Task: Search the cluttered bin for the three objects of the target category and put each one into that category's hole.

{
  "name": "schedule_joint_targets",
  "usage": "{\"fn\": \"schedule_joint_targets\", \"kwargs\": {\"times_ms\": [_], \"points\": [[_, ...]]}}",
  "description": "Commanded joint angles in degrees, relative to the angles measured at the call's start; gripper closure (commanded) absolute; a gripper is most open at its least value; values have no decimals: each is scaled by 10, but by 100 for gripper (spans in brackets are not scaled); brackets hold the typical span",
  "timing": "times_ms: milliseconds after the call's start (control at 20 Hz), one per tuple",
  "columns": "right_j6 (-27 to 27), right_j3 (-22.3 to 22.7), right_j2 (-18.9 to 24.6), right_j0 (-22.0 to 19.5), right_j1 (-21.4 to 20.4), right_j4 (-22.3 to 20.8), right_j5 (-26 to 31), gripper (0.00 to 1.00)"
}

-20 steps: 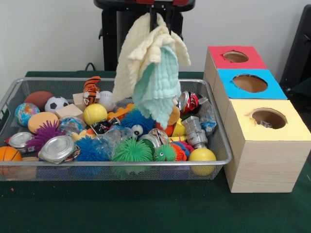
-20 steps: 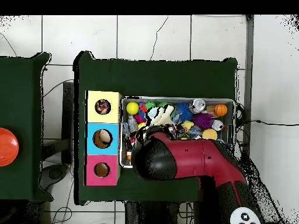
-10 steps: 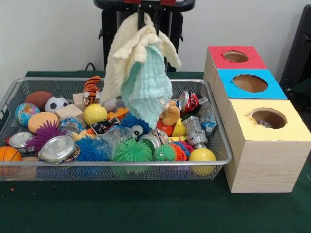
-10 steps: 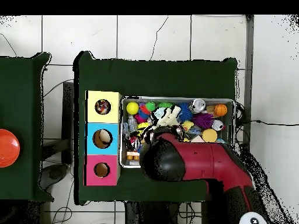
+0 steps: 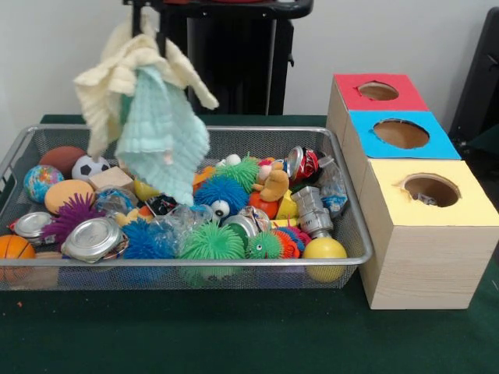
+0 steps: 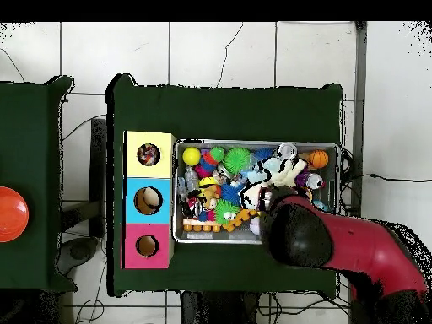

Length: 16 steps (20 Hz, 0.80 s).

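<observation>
The wire mesh bin (image 5: 195,262) is full of toys, balls and cans; it also shows in the overhead view (image 6: 257,143). My gripper (image 5: 146,15) is at the top left of the front view, high above the bin's left half. It is shut on a cream cloth (image 5: 109,78) and a pale mint cloth (image 5: 160,140), which hang down together. In the overhead view the red arm (image 6: 354,249) hides the gripper and the cloths (image 6: 283,173) stick out beside it. The yellow-topped box's hole (image 5: 431,189) (image 6: 148,154) is far to the side. No speckled limp piece shows.
The blue-topped box (image 5: 401,134) and red-topped box (image 5: 378,91) stand behind the yellow one. A green spiky ball (image 5: 212,241), a yellow ball (image 5: 324,249), cans (image 5: 92,238) and a crushed can (image 5: 312,212) lie in the bin. The black pedestal (image 5: 234,54) stands behind.
My gripper has carried the cream and mint cloths from the bin's middle toward the left in the front view. They swing and hang at the same height. Toys that they covered now show.
</observation>
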Motion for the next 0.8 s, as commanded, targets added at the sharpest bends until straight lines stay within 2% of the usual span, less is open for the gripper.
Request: {"fn": "schedule_joint_targets", "kwargs": {"times_ms": [50, 350, 650, 800], "points": [[-98, -21, 70, -58, 27, 0, 48, 100], [-129, -49, 104, -99, 47, -16, 72, 100], [-130, -67, 124, -113, 76, -38, 69, 100], [-122, -61, 129, -116, 78, -46, 61, 100]]}}
